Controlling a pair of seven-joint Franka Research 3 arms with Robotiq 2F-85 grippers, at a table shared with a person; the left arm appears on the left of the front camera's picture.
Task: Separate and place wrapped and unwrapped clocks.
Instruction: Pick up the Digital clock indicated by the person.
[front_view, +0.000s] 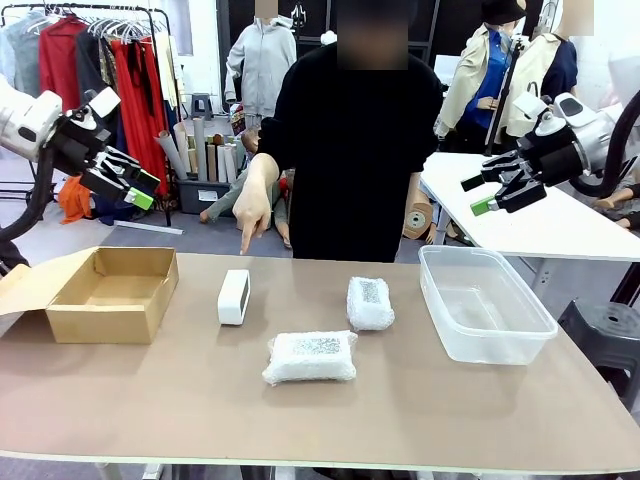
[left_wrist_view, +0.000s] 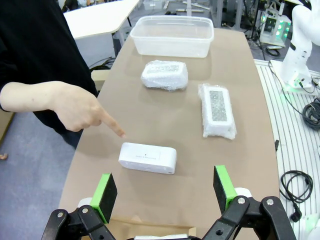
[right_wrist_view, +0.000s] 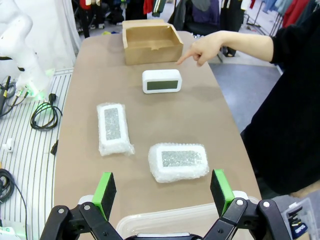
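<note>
A bare white clock (front_view: 234, 297) (left_wrist_view: 147, 158) (right_wrist_view: 161, 81) stands on the brown table, left of centre. The person's hand (front_view: 252, 212) (left_wrist_view: 82, 108) (right_wrist_view: 203, 48) points a finger down at it. A small bubble-wrapped clock (front_view: 370, 303) (left_wrist_view: 164, 75) (right_wrist_view: 178, 161) lies to its right. A long bubble-wrapped clock (front_view: 311, 357) (left_wrist_view: 216, 109) (right_wrist_view: 114, 128) lies nearer the front edge. My left gripper (front_view: 129, 184) (left_wrist_view: 165, 190) hangs open, high above the table's left end. My right gripper (front_view: 497, 187) (right_wrist_view: 163, 192) hangs open, high over the right end. Both hold nothing.
An open cardboard box (front_view: 103, 293) (right_wrist_view: 151, 41) sits at the table's left end. A clear plastic tub (front_view: 483, 302) (left_wrist_view: 172, 35) stands at the right end. The person in black (front_view: 352, 150) stands at the far side. A white table (front_view: 540, 215) is behind on the right.
</note>
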